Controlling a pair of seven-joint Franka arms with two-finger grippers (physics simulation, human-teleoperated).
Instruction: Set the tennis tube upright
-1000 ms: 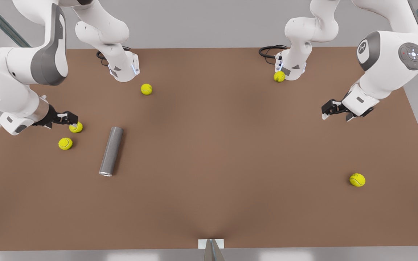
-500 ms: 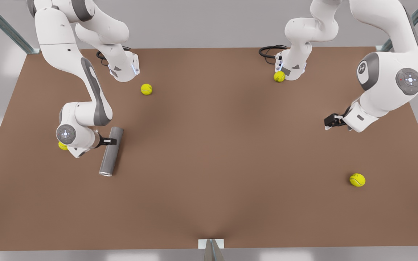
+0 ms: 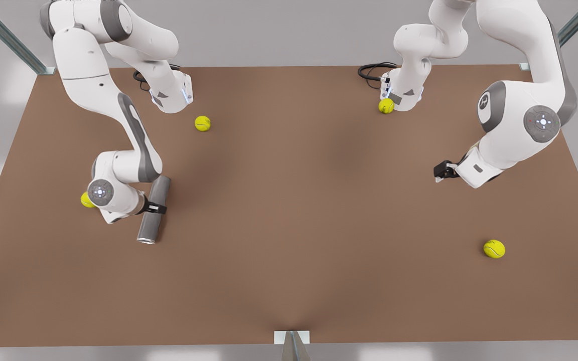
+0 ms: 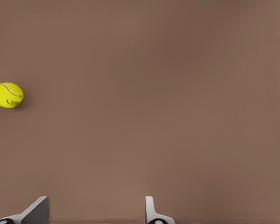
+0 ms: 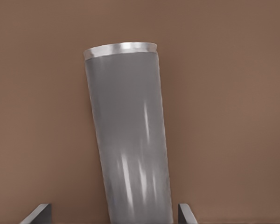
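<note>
1. The tennis tube [image 3: 154, 209] lies on its side on the brown tabletop [image 3: 299, 225], toward the front view's left, its long axis running from far to near with a slight slant.
2. The tube is a slim, shiny grey cylinder. A lighter silvery rim caps the end nearer the camera in the front view. In the right wrist view the tennis tube [image 5: 128, 140] shows faint pale streaks of reflection along its side, with the bright rim at the far end.
3. The right gripper [image 3: 154, 207] is at the tube, about the middle of its length. Its jaws stand spread, one finger on each side of the tube, in the right wrist view as well [image 5: 109, 214]. I cannot tell whether they touch it.
4. The left gripper [image 3: 440, 171] hangs above bare tabletop on the front view's right, waiting. In the left wrist view [image 4: 95, 212] its jaws are apart with nothing between them.
5. One tennis ball [image 3: 493, 248] lies on the tabletop well apart from the left gripper.
</note>
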